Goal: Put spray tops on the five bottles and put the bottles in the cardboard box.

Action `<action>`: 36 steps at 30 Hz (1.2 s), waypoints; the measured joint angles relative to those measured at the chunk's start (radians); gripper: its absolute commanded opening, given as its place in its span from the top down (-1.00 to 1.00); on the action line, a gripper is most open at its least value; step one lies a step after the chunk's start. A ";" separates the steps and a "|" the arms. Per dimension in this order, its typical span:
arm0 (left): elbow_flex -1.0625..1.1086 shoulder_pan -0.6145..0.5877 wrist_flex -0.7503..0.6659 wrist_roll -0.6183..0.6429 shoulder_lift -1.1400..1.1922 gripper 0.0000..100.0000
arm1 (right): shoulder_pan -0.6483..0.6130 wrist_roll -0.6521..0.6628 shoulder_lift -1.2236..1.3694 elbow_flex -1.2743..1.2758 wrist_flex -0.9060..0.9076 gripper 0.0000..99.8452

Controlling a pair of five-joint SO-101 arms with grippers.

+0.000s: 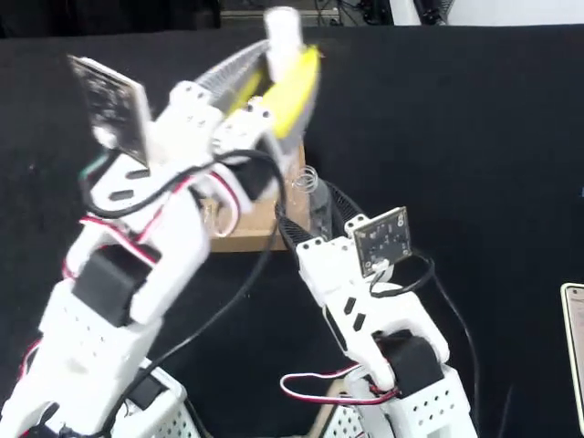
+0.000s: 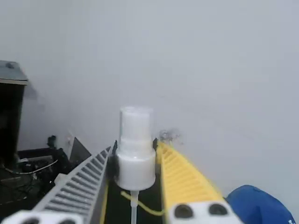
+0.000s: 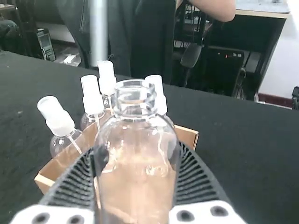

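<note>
Overhead, the left arm (image 1: pixel 137 265) is stretched up and forward, its wrist raised well above the black worktop (image 1: pixel 474 137) and higher than the cardboard box (image 1: pixel 248 239). The left jaws, one grey and one yellow, are clamped on a white spray top (image 2: pixel 135 154). It stands upright between them, cap uppermost, with its thin dip tube hanging straight down. The right arm (image 1: pixel 383 328) sits lower, bent toward the box. The right jaws are clamped around a clear bottle (image 3: pixel 135 158) just beside the box. The bottle's long axis is roughly upright, with the open neck on top. Behind it, four capped bottles (image 3: pixel 91 100) stand in the box, one of them leaning outward.
</note>
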 measured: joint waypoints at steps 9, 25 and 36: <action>0.071 0.021 -0.157 0.000 0.037 0.94 | 0.000 0.000 0.000 0.000 -0.006 0.98; 0.117 0.020 -0.097 0.000 0.044 0.94 | 0.000 0.000 0.000 0.000 -0.008 0.98; 0.146 0.021 -0.091 0.000 0.044 0.94 | 0.000 0.000 0.000 0.000 -0.008 0.98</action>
